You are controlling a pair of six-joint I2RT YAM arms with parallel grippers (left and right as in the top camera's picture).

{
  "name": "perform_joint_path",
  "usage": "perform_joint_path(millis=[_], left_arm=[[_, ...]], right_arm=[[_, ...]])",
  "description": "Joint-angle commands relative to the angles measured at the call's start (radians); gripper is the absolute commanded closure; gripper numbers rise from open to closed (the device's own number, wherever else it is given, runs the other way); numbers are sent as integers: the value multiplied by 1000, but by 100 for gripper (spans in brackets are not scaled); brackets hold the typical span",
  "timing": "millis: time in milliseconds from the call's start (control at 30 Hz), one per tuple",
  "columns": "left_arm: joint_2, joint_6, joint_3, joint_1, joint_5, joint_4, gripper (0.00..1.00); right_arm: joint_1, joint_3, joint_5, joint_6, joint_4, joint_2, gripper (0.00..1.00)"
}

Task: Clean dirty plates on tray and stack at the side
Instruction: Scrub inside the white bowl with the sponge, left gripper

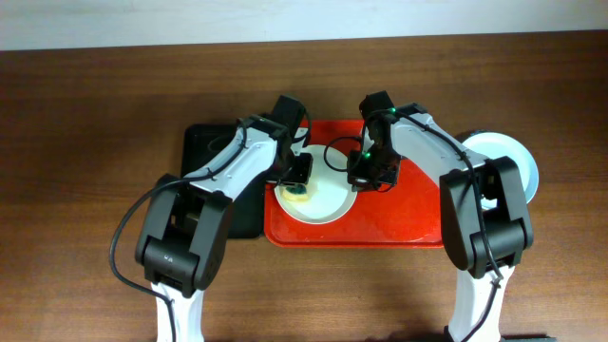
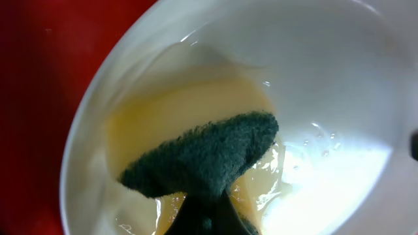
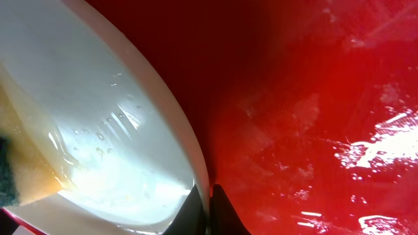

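Scrubbing looks to be the step in hand. The left end effector (image 1: pixel 300 177) is clamping shut on a sponge (image 2: pixel 209 153), green scouring face up, and pressing it onto the wet well of the white plate (image 1: pixel 328 195). That plate is lying on the left half of the red tray (image 1: pixel 408 214), which is sitting on the tabletop (image 1: pixel 85 142) with a black tray (image 1: pixel 211 152) just beside it on the left. The right end effector (image 3: pixel 208 209) is pinching the plate's right rim, closed on it with a finger on each side, seemingly to steady it. A pale blue plate (image 1: pixel 518 161) is resting off the tray at the right, partly hidden by the right arm.

The white plate is looking stiff, light and shallow. Its surface is glistening wet, so it is probably slippery and likely to skate on the glossy tray under sideways scrubbing. The rim is the sensible place to take hold, since the flat well is offering nothing to pinch, and a deep bite there is likely to hold better than a fingertip nip. The sponge is soft and is squashing under pressure.
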Motion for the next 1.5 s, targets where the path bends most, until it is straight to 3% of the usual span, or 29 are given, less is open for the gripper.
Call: perform_joint_path(millis=[0,267,400,633,733,900,1000,1233,1467], left_arm=[[58,-2,4,-10,178,-10,100],[-112,-2,152,58,166,-111,100],[-125,-2,148,43,29,-135,100],[-119,-3,0,-5,-69,-32,100],[-119,-74,-93,-6,-159,33,100],[-111,-74,-202,-6,-162,145,100],[-84,-82,-223,-6,-121,145,100],[-11,-73,-222,-5,256,143,100],[-89,-24,-82,51,285,23,100]], right_arm=[[35,-5,-17,7,5,6,96],[53,-5,10,7,11,6,96],[53,-5,10,7,12,6,96],[54,-5,36,7,11,6,96],[57,-6,35,7,10,6,96],[58,-6,35,7,11,6,96],[58,-6,35,7,10,6,96],[58,-7,35,8,11,6,96],[58,-8,35,7,11,6,96]])
